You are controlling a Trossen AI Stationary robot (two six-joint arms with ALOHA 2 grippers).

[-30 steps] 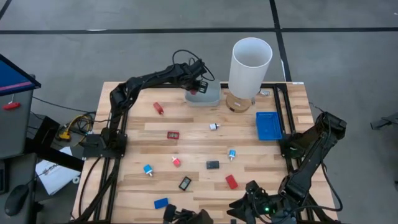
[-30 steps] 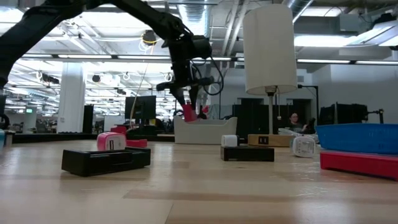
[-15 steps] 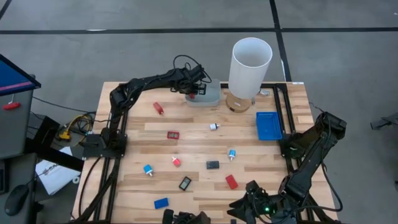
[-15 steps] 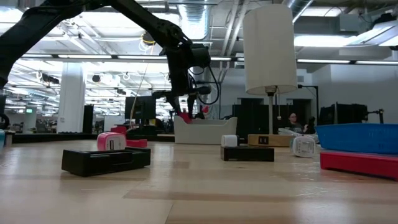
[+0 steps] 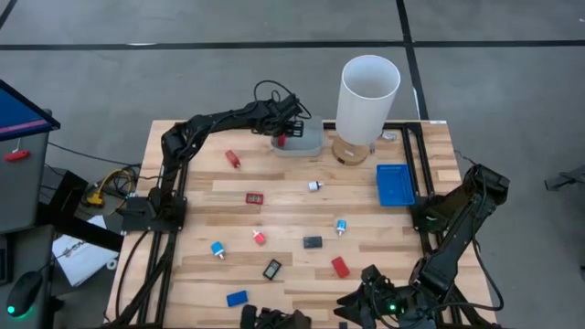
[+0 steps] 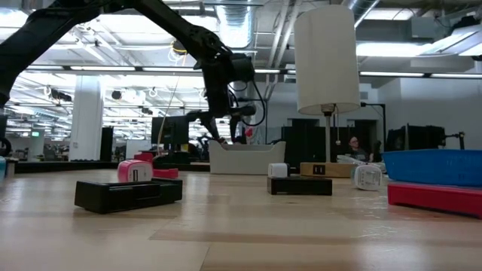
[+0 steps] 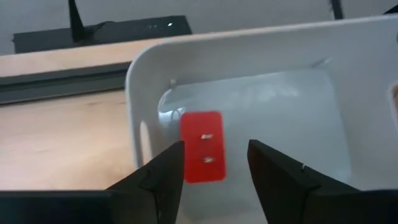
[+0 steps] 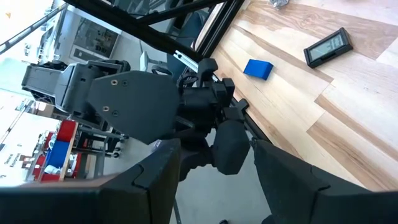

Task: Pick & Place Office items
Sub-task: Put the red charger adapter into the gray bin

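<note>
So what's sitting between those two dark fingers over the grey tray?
A red block lies in the grey tray between the left end effector's open fingers, in the left wrist view.

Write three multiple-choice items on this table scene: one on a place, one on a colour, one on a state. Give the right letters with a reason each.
1. Where does the left gripper hang?
A. Over the grey tray at the table's far edge
B. Over the blue tray
C. At the table's near edge

2. What colour is the block lying in the grey tray?
A. Blue
B. Black
C. Red

3. How do the left gripper's fingers stand?
A. Shut on the block
B. Apart, with the block lying free between and beyond them
C. Shut on nothing

Answers: 1 A, the high view shows the left arm reaching to the grey tray beside the white cylinder. 2 C, the left wrist view shows a red rectangle on the tray floor. 3 B, the left wrist view shows a gap between the fingers and the block resting on the tray, not pinched.
</note>
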